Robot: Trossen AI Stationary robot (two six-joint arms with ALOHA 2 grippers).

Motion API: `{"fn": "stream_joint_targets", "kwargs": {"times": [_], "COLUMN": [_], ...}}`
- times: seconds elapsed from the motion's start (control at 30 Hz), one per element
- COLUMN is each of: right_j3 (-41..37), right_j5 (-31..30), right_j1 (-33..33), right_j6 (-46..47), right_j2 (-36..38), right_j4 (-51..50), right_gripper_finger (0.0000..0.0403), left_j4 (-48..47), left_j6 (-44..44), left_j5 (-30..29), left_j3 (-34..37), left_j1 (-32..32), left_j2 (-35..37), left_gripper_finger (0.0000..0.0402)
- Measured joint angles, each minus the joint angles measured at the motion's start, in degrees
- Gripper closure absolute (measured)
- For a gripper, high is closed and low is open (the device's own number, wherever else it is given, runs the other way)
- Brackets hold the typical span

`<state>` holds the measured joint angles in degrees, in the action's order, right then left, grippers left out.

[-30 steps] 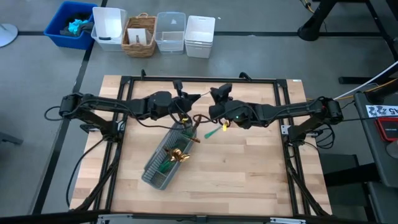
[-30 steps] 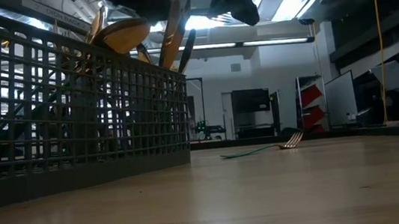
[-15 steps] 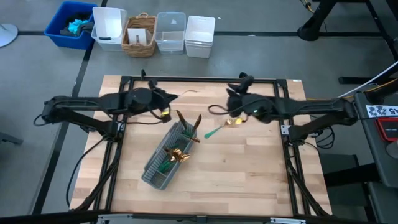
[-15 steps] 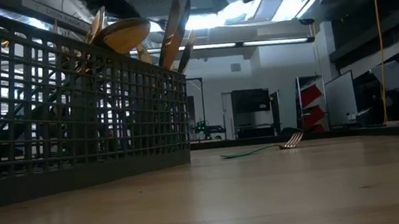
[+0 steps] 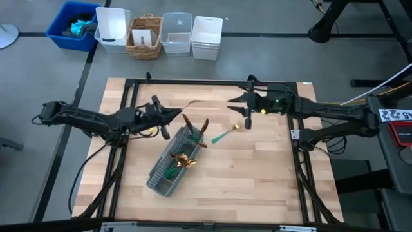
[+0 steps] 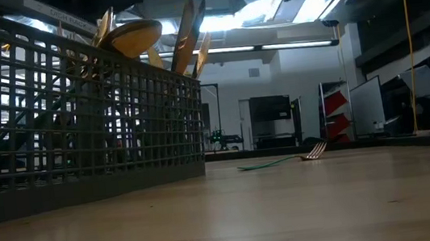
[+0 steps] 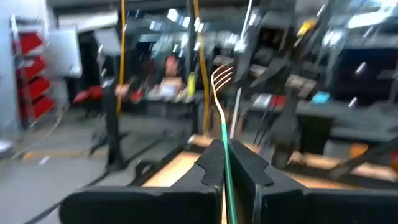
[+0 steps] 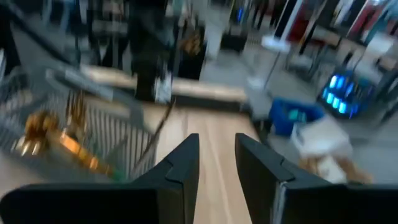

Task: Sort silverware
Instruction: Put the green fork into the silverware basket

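My left gripper hovers over the table's left half, left of the grey mesh caddy, and is shut on a fork with a green handle and gold tines. The caddy lies slanted at mid-table and holds several gold-headed pieces of silverware, which rise above its rim. A second fork lies flat on the wood right of the caddy. My right gripper is open in the air over the far right part, beyond that fork, its fingers empty. My left gripper pinches the fork's slim green handle between its two fingers. The fork lies along the fingers, and its tined head sticks out past their tips toward the table's middle. It is lifted clear of the table.
Past the far edge stand a blue bin, a white tub, a wicker basket, a clear bin and a white bin. Black frame rails border the wood. Bare wood lies near and right of the caddy.
Both grippers were close together above the caddy's far end and have drawn apart. The left one has moved toward the table's left edge with a fork in its fingers. The right one has moved a little toward the right edge. The fork on the table has stayed put.
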<state>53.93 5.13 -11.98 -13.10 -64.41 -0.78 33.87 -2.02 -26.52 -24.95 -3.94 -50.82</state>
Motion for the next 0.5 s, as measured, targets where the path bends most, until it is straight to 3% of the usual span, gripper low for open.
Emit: {"fn": "stream_joint_targets", "kwargs": {"times": [0.2,0.5], "right_j3": [-1.91,-1.96], "right_j5": [3.04,9.44], "right_j1": [0.0,0.85], "right_j6": [0.1,-0.23], "right_j2": [-5.0,-15.66], "right_j4": [15.77,34.95], "right_gripper_finger": [0.0297,0.0297], "left_j4": [15.0,16.13], "left_j6": [-3.09,-7.44], "left_j5": [5.33,8.17], "left_j3": [6.0,6.19], "left_j1": [-1.68,-2.41], "left_j2": [-0.58,-0.6], "left_gripper_finger": [0.0402,0.0401]}}
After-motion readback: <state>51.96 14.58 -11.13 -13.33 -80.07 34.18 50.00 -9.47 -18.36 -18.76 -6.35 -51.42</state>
